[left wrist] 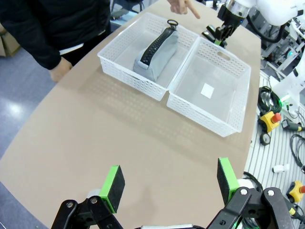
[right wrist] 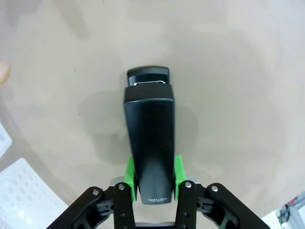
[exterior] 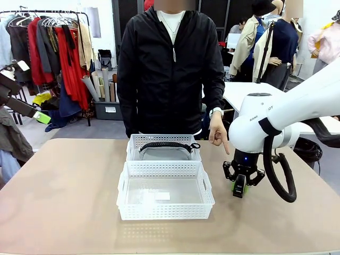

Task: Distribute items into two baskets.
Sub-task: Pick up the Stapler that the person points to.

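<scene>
white baskets two, bag one, stapler one

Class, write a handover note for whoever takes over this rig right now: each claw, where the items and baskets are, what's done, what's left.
Left claw: open, empty, above bare table.
Right claw: shut on the stapler, low at the table, right of the near basket.
Waist bag: lying in the far basket.
Done: bag placed. Left: stapler, probably into the near basket, which holds only its label.

Waist bag in far basket
</scene>
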`<state>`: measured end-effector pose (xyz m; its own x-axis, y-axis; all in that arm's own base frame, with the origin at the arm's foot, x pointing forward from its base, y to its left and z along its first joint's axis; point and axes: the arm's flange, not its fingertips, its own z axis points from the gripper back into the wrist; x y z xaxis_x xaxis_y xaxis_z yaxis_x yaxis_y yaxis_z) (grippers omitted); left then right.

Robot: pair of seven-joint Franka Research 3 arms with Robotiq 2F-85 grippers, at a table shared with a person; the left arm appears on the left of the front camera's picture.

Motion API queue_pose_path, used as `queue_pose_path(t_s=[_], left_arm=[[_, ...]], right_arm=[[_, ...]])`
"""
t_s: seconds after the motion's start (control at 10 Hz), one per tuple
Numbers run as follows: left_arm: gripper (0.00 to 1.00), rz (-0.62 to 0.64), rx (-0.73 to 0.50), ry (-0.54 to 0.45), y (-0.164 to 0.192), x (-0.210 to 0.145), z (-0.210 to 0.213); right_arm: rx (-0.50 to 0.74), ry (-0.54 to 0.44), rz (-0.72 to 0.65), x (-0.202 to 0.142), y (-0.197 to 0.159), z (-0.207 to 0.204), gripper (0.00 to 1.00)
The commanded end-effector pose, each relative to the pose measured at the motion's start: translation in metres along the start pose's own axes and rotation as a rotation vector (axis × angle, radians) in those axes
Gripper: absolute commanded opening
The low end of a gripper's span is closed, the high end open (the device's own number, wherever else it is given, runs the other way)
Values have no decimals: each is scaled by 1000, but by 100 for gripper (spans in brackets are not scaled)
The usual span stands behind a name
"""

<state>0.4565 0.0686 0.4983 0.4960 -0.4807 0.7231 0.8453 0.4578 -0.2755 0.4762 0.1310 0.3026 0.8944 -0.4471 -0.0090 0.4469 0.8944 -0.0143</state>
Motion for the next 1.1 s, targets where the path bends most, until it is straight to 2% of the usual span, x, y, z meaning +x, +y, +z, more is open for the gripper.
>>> queue_pose_path(t_s=[0.0, 0.1, 0.7, 0.9, 1.0], left_arm=[[100, 0, 1, -1, 1, 1, 2], [100, 0, 1, -1, 1, 1, 2], [100, 0, 1, -1, 1, 1, 2], [100, 0, 1, -1, 1, 1, 2], [100, 0, 1, -1, 1, 1, 2]], right_arm=[[-30, -71, -2, -2, 8, -5, 0], [0, 0, 0, 0, 0, 0, 0], [-4, -14, 11, 1, 1, 2, 0], [-10, -78, 92, 12, -24, 40, 0], [30, -82, 138, 18, -39, 58, 0]])
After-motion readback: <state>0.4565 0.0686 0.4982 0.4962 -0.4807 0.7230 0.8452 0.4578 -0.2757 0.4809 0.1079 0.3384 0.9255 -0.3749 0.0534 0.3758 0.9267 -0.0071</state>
